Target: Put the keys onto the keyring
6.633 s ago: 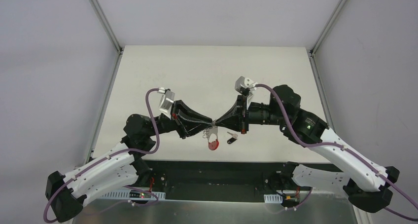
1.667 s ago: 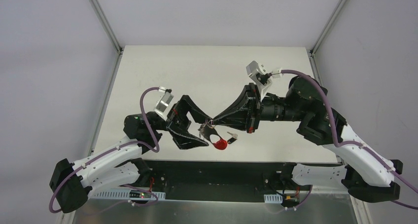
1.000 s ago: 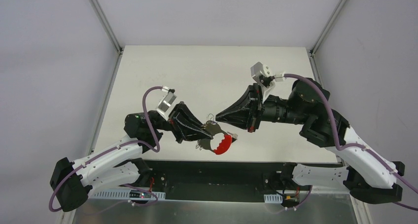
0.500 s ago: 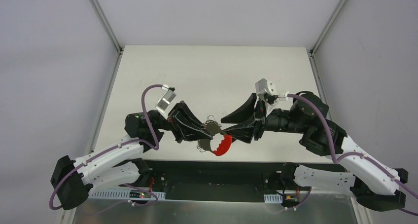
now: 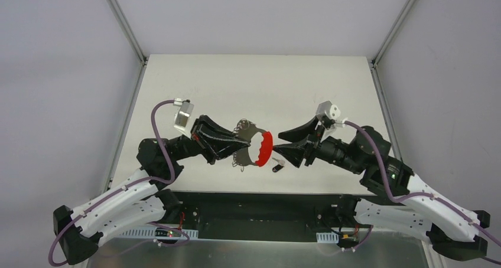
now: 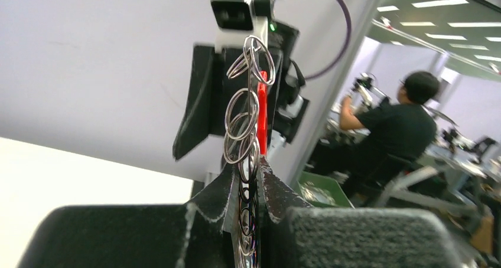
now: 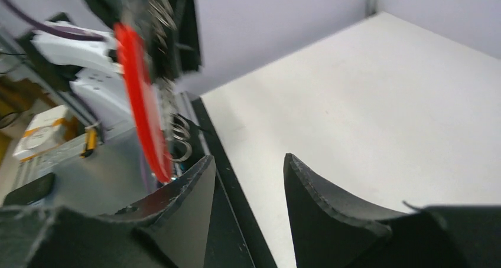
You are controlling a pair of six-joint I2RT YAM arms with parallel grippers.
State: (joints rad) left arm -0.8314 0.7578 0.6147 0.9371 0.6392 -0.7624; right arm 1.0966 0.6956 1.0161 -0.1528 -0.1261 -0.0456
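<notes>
Evidently the two-handed hold has just broken off. Take the red crescent (image 5: pixel 267 149) as the mark. The table (image 5: pixel 248 85) lies under it, and the left arm (image 5: pixel 127 188) has carried it up and farther from the near edge than a second ago, so that it now stands on edge. The left gripper (image 5: pixel 241 143), on the crescent's far side from the right arm (image 5: pixel 407 191), stays clamped narrow on the keyring (image 6: pixel 247 111), whose wire loops fan out above and below the grip. The right gripper (image 5: pixel 279 141), pinched at the rings a second ago, has let go and stands partly spread just beside the crescent, holding nothing. The one key (image 5: pixel 276 167) I can make out, with its black tag, lies on the table on the crescent's near-edge side, where it lay before. I judge that no key is threaded yet, and the right gripper is free to fetch this one.
</notes>
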